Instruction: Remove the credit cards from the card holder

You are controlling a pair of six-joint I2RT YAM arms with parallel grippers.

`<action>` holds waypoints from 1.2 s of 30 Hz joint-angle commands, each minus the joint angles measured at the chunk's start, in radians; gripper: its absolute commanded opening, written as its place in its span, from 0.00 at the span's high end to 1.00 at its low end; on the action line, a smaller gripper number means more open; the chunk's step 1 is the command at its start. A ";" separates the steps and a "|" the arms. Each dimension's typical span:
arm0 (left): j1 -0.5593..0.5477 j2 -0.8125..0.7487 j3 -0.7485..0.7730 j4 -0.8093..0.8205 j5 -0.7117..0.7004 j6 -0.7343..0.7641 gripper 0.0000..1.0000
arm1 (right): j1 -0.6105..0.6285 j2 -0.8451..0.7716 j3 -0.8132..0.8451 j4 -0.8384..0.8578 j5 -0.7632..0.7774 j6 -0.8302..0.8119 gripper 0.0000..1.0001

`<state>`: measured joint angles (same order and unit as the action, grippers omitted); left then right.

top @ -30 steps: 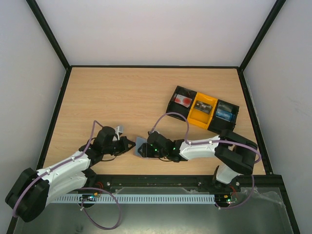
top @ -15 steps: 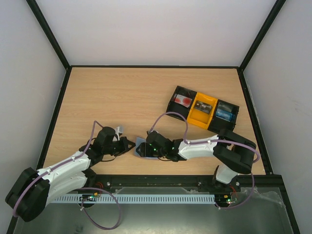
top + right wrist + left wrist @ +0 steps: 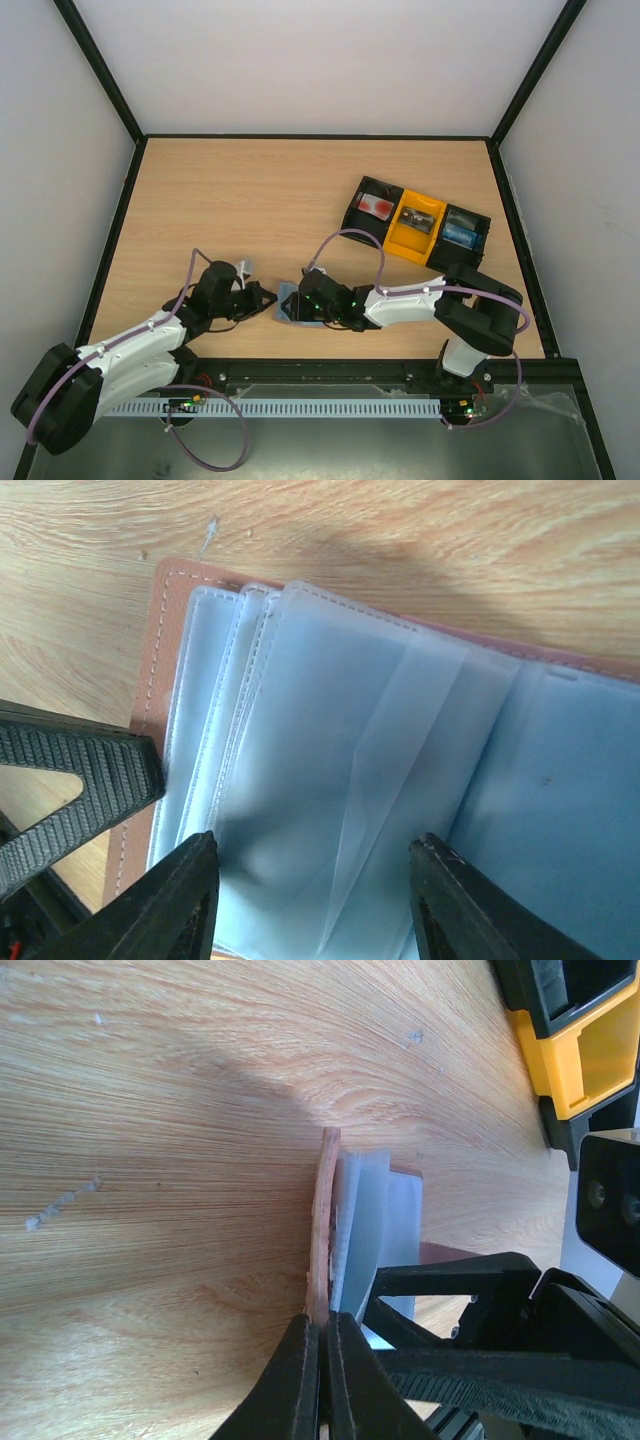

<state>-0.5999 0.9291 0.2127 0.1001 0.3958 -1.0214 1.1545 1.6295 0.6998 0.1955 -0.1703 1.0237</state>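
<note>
Card holder [image 3: 290,304] lies spread open on the table [image 3: 250,200], low in the centre of the top view, well apart from the black-and-yellow tray [image 3: 410,250] at the right; left gripper [image 3: 322,1328] is clamped tight on its thin brown edge; right gripper [image 3: 312,848] stands with jaws parted, one finger either side of the clear plastic sleeves [image 3: 330,730], grasping nothing.

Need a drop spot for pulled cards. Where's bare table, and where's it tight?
Free: rear-left of the table, from its far edge down to the left gripper; also the strip between tray and card holder. Crowded: near-centre, where left gripper pinches the card holder and right gripper hovers open over it.
</note>
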 commanded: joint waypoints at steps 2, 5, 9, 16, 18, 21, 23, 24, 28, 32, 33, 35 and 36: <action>-0.007 -0.009 -0.009 0.007 0.022 -0.002 0.97 | 0.007 -0.002 -0.002 -0.073 0.092 -0.018 0.54; -0.006 -0.007 -0.009 0.007 0.021 -0.002 0.97 | 0.007 -0.019 -0.008 -0.092 0.112 -0.024 0.57; -0.006 -0.005 -0.004 0.005 0.023 0.000 0.97 | 0.008 -0.031 -0.008 -0.123 0.136 -0.032 0.57; -0.006 -0.009 -0.001 0.004 0.027 -0.004 0.97 | 0.007 -0.101 -0.003 -0.227 0.214 -0.040 0.61; -0.006 -0.011 -0.001 0.005 0.026 -0.007 0.97 | 0.007 -0.143 -0.005 -0.217 0.202 -0.044 0.60; -0.007 -0.009 -0.002 0.011 0.026 -0.009 0.97 | 0.008 -0.188 -0.016 -0.156 0.144 -0.040 0.54; -0.007 -0.005 -0.004 0.016 0.025 -0.010 0.97 | 0.007 -0.179 -0.013 -0.120 0.107 -0.030 0.50; -0.006 -0.001 -0.003 0.018 0.023 -0.010 0.97 | 0.008 -0.169 -0.008 -0.111 0.098 -0.025 0.48; -0.008 0.007 -0.004 0.024 0.027 -0.010 0.97 | 0.010 -0.113 0.011 -0.082 0.069 -0.007 0.40; -0.008 0.000 -0.004 0.022 0.026 -0.012 0.97 | 0.011 -0.062 0.028 -0.058 0.033 0.001 0.33; -0.008 -0.002 -0.004 0.021 0.026 -0.012 0.97 | 0.011 -0.053 0.031 -0.049 0.024 0.003 0.32; -0.010 -0.002 -0.004 0.021 0.026 -0.014 0.97 | 0.013 -0.040 0.030 -0.036 0.016 0.005 0.31; -0.010 -0.003 -0.005 0.021 0.026 -0.013 0.97 | 0.013 -0.034 0.029 -0.032 0.014 0.006 0.31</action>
<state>-0.6022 0.9302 0.2123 0.1104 0.4080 -1.0264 1.1591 1.5730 0.6991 0.1192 -0.1349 1.0157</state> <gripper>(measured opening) 0.036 0.687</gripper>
